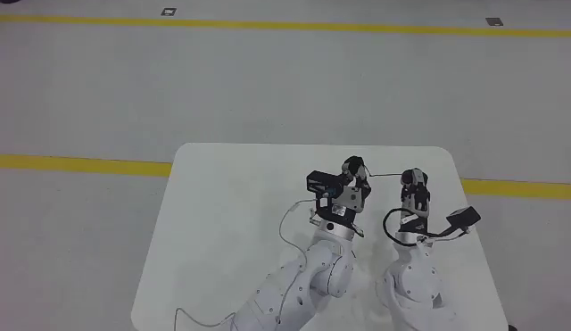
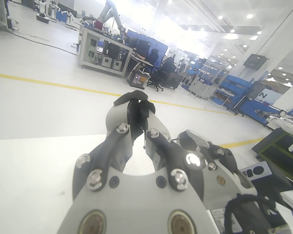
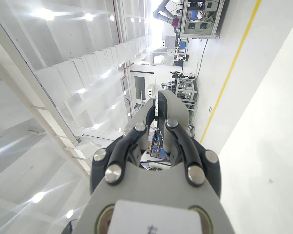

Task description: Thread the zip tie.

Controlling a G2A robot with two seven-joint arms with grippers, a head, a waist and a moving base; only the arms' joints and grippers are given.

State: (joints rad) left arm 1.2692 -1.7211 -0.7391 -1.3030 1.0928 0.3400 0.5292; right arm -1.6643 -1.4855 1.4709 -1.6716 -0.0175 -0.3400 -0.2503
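The left end effector is pinched fully closed on one end of a thin black plastic zip tie. In the top view it sits over the 1 o'clock part of the white, round-cornered counter. The right end effector sits near it at its 3 o'clock, its fingers likewise pressed together on the tie's other end, so the tie spans the gap between the two in a nearly straight line.
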